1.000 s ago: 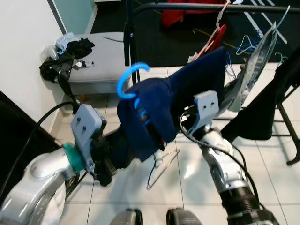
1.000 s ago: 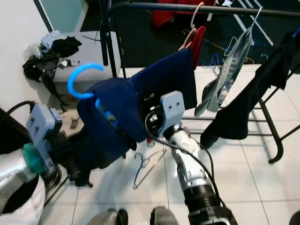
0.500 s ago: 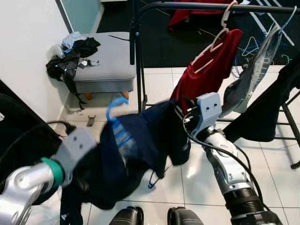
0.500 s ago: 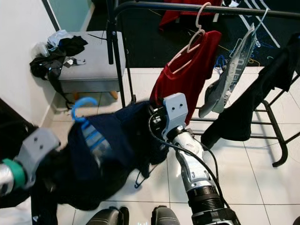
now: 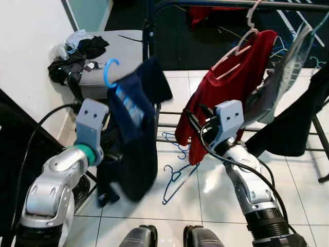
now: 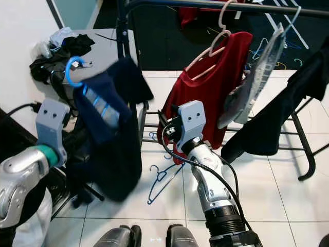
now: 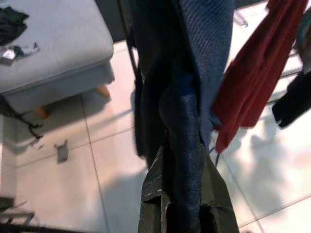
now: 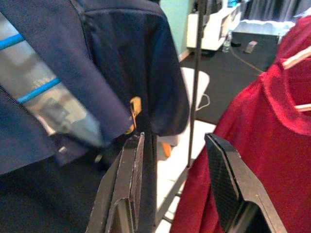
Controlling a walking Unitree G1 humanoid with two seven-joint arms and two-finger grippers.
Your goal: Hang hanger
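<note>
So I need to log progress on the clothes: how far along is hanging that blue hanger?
Done: the navy shirt is already on the blue hanger. In hand: the left gripper is shut on the shirt, holding it up beside the rack pole; the right gripper is open, holding nothing, near the red shirt. Left: the hook is not yet over the rail.

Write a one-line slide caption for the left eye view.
Left gripper lifts a navy garment on a blue plastic hanger beside the black clothes rail.
</note>
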